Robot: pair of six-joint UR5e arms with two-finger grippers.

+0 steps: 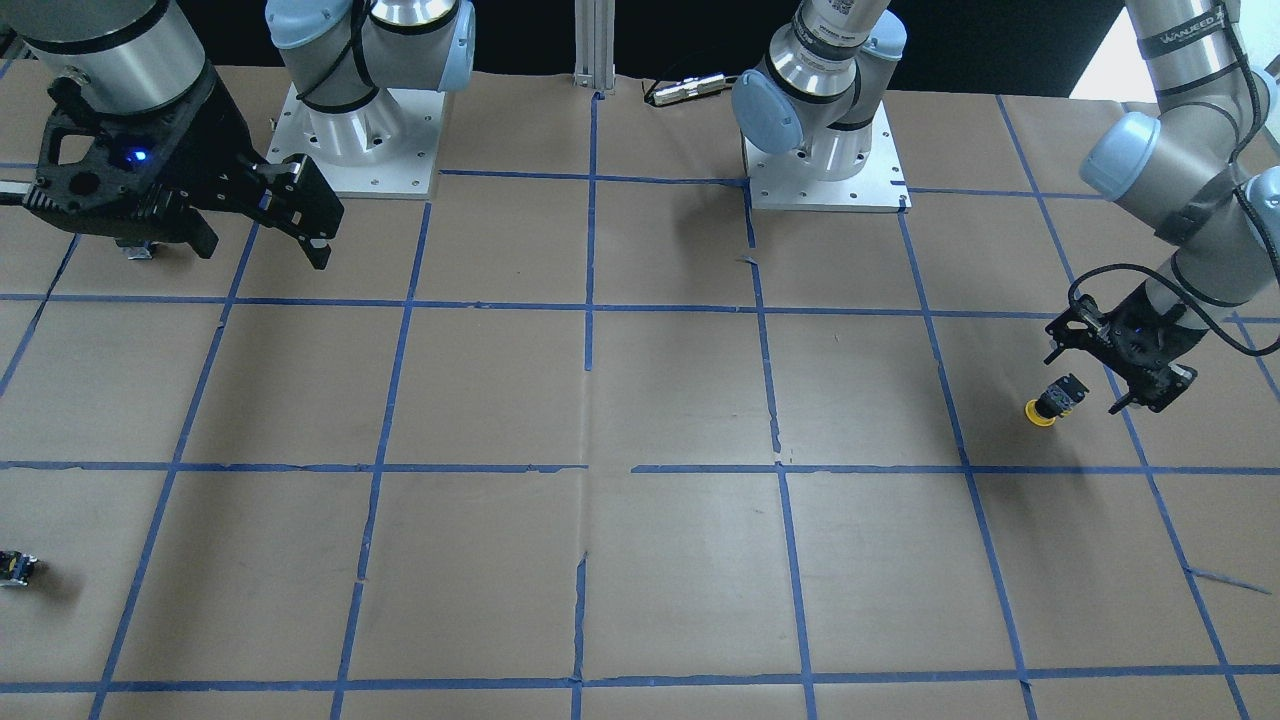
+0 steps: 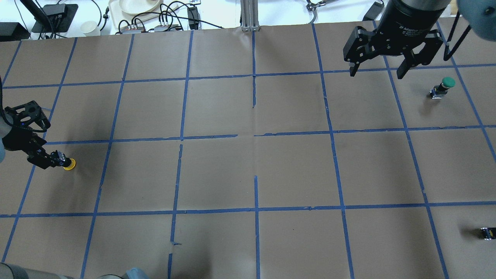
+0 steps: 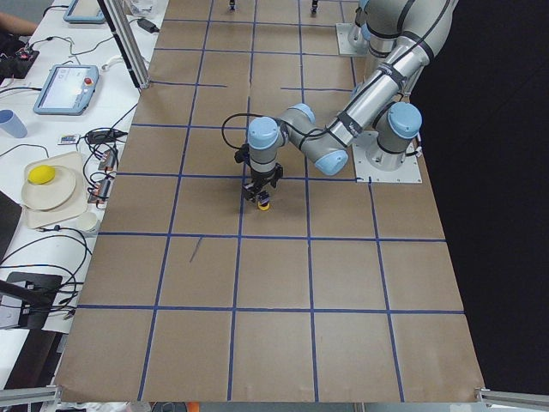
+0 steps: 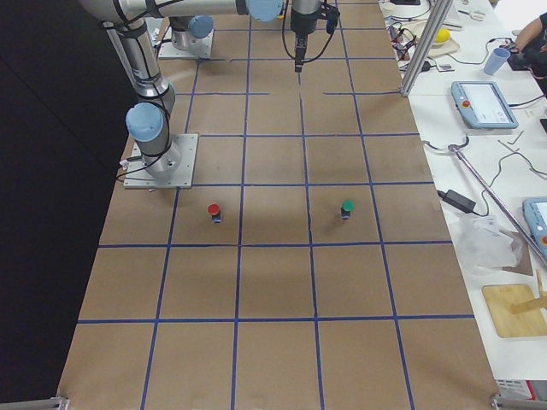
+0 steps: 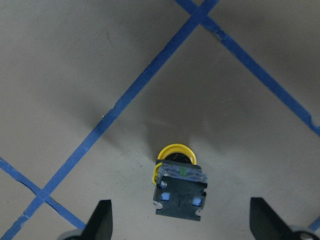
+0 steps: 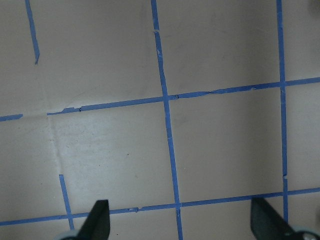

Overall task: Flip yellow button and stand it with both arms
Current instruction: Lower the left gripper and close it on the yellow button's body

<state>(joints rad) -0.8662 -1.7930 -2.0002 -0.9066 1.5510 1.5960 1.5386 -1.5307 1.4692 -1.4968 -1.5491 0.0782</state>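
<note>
The yellow button (image 5: 178,184) rests upside down on the brown table, with its yellow cap on the surface and its black-and-grey body up. It also shows in the overhead view (image 2: 68,164), the front view (image 1: 1048,406) and the left side view (image 3: 264,204). My left gripper (image 5: 182,220) is open above the button and not touching it; it also shows in the front view (image 1: 1085,385). My right gripper (image 2: 378,71) is open and empty, high over the far right of the table; its wrist view (image 6: 180,220) shows only bare table.
A green-capped button (image 2: 444,85) stands near the right gripper. A red-capped button (image 4: 214,210) stands near the right arm's base. Blue tape lines grid the brown paper.
</note>
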